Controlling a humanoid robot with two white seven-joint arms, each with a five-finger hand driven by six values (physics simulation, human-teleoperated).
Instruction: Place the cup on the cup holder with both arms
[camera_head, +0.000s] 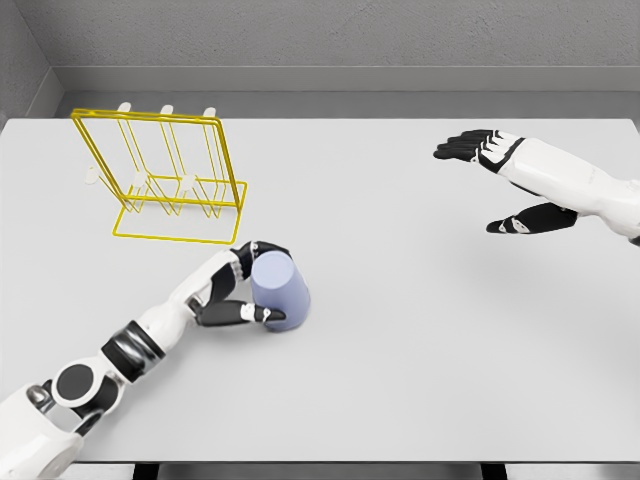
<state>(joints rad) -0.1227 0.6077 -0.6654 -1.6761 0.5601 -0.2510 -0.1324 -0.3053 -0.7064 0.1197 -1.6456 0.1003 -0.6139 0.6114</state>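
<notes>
The yellow cup holder (165, 175) is the only obstacle standing on the table (400, 350); the cup (281, 290), gripped by the left hand (235, 290), sits just right of its front corner, while bare tabletop stretches far rightward under the raised right hand (505, 180)

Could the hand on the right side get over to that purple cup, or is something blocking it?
Probably yes. The right hand hovers open over bare table, with nothing between it and the cup. The left hand already wraps the cup's left side, leaving its right side free.
</notes>
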